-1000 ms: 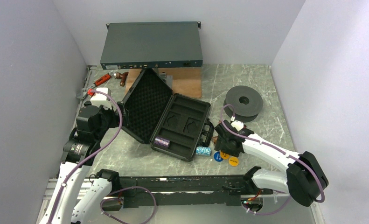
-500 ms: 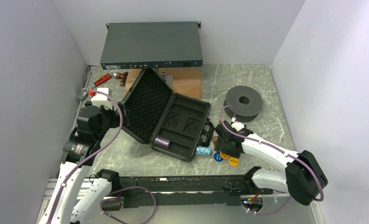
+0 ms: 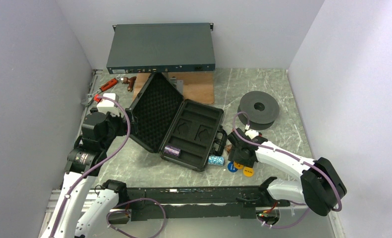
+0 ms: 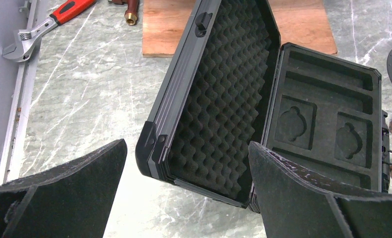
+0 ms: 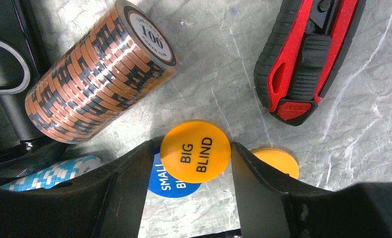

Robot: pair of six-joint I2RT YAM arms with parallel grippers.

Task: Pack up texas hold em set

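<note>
**Poker set only partly packed, most pieces outside the open case**

The small black case (image 3: 196,134) lies open near the middle of the table (image 3: 283,99), its egg-crate foam lid (image 4: 223,99) propped up toward the left edge. Only a purple chip roll (image 3: 172,150) sits in the moulded tray, at its near end. The two shaped recesses and the long slots beyond it are empty.

The rest of the set lies on the table off the case's handle side, toward the near right. A teal chip roll (image 3: 215,160) rests just beside the case's near corner, and two brown chip rolls lie by the handle. The right gripper (image 5: 191,191) hangs over three discs. Its jaws stand against opposite edges of the orange Big Blind disc (image 5: 196,151) and appear to pinch it. That disc overlaps the blue Small Blind disc (image 5: 170,186), and a yellow disc (image 5: 278,161) shows just beyond the right finger.

By this showing, one roll is stowed. Three rolls and three discs remain to be packed, and then the lid must be shut.

The left gripper (image 4: 184,148) hovers near the left edge facing the lid, jaws spread wide and empty. A red-and-black knife (image 5: 303,54) lies close to the discs. A grey rack unit (image 3: 161,47) stands at the far edge.
</note>
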